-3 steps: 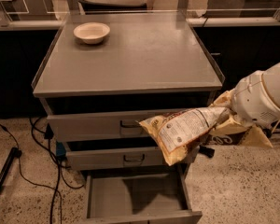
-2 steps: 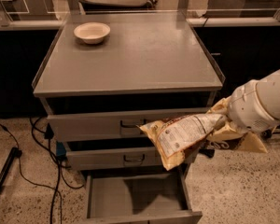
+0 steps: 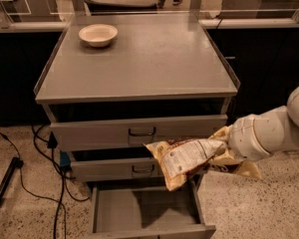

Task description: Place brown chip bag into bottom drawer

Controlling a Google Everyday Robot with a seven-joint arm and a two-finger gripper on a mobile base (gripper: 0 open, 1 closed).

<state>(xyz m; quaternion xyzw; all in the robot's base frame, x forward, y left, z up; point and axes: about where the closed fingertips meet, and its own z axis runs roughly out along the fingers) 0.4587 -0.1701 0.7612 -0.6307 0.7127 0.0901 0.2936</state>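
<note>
- Bottom drawer is pulled open, nearest the camera.
- Brown chip bag hangs in the air above the drawer's right rear, in front of the middle drawer.
- Step advice: shift the bag left and lower it before release, clear of the right wall.
- Claw is at the bag's right end, largely hidden, and apparently clamped on it.
- Bowl sits far back on the tabletop.

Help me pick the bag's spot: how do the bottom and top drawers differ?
The bottom drawer is pulled far out, grey floor showing; the top drawer shows only its front. The top drawer looks wider, with a dark bar handle; the bottom drawer shows none. Both are grey. The gripper, at right, sits behind the brown chip bag.
</note>
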